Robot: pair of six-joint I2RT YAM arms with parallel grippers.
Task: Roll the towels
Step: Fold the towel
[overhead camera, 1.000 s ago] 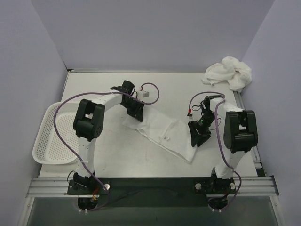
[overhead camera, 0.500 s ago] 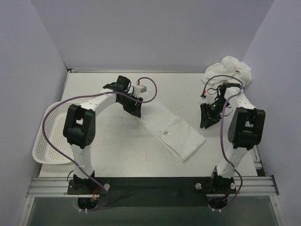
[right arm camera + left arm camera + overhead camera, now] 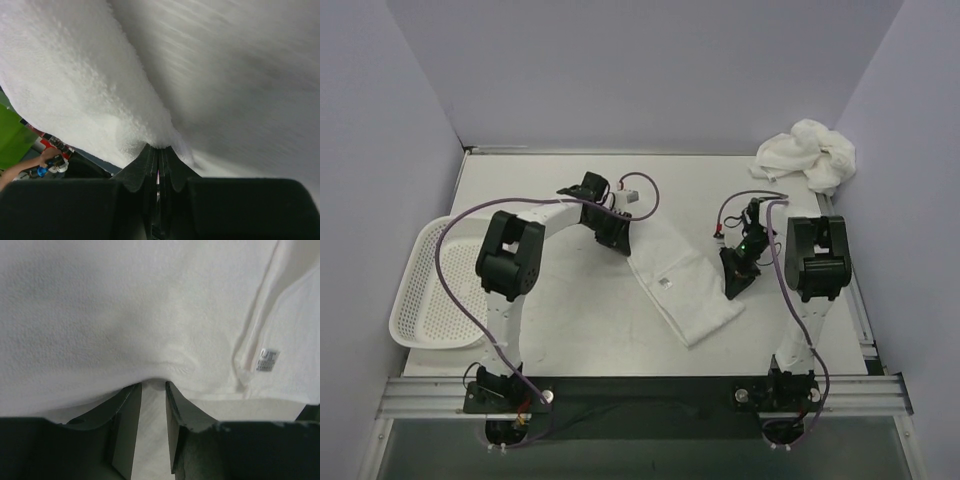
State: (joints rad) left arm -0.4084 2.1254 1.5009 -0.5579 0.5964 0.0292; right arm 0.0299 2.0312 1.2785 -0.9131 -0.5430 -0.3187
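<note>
**Towel held at one end.** The right pincer (image 3: 158,149), jaws fully closed, is shown nipping the right edge of the long white terry-cloth towel (image 3: 682,290). The left pincer (image 3: 153,384), jaws drawn to a narrow gap, is at the towel's left edge, not pinching it. The towel is spread diagonally on the pale flat table (image 3: 570,325). It is judged light, limp and grippy, and best taken at the hem corners. A crumpled white terry-cloth towel (image 3: 807,155) lies at the far right.
</note>
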